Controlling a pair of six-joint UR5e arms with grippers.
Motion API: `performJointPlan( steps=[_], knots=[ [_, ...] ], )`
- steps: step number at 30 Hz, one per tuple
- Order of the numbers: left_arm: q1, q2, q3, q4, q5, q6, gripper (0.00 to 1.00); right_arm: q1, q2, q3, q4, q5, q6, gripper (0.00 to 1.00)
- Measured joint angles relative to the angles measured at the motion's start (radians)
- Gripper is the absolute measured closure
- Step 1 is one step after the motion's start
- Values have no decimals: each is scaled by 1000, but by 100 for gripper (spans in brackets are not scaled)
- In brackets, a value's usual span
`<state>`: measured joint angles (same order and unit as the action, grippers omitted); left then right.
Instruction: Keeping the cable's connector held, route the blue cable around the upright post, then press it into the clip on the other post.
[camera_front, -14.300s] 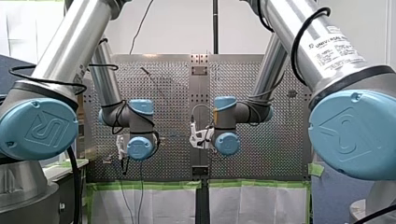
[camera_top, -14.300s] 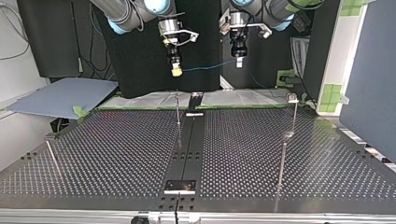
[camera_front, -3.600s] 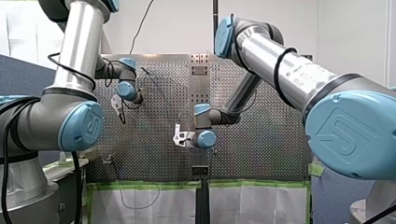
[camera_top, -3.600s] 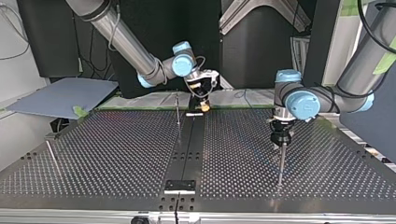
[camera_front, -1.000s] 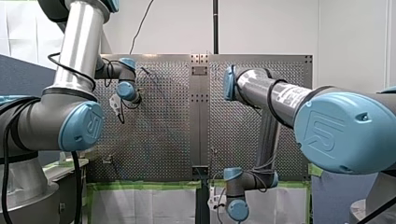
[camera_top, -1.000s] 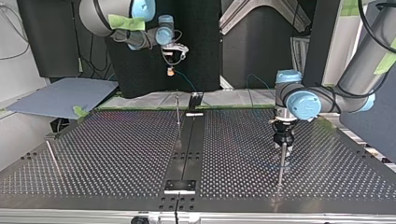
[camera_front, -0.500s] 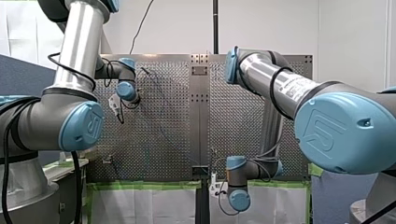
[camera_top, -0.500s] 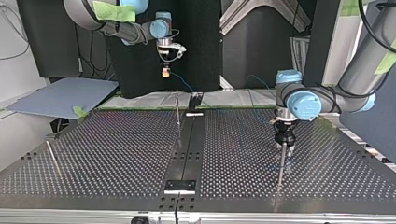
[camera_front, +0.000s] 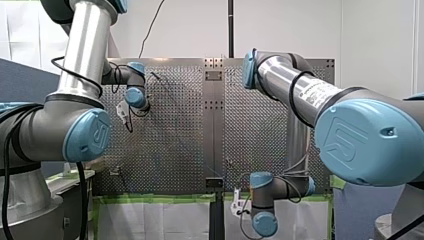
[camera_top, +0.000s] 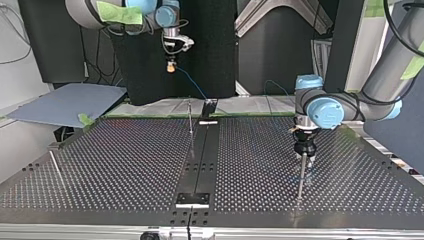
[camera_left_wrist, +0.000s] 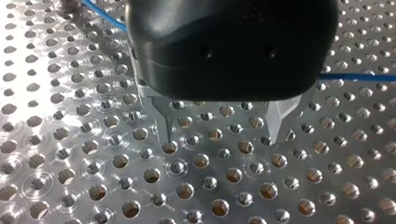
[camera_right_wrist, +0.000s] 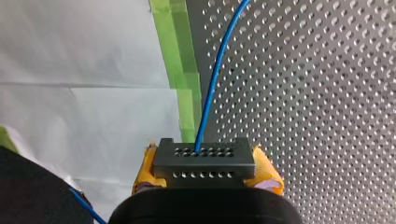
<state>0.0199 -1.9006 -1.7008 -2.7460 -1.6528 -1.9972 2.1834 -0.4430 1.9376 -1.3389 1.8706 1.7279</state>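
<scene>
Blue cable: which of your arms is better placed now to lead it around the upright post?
Left. My right gripper is shut on the connector, and the blue cable runs from it; it hangs beyond the table's edge, far from the upright post. My left gripper is open and empty, low over the table.

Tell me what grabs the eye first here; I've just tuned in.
The dark connector clamped between my right gripper's yellow pads stands out in the right wrist view, the blue cable running from it over the perforated table. In the top view my left gripper sits low at the right, just above a thin upright post, its metal fingers apart in the left wrist view.
</scene>
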Motion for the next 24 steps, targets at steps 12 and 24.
performJointPlan(
  steps=[12,24],
  knots=[
    [0,0,0,-2,0,-7,0,-53,-10,125,-127,-99,4,100],
    [3,0,0,-1,0,-8,0,-115,-120,59,-65,-222,-29,100]
  ],
)
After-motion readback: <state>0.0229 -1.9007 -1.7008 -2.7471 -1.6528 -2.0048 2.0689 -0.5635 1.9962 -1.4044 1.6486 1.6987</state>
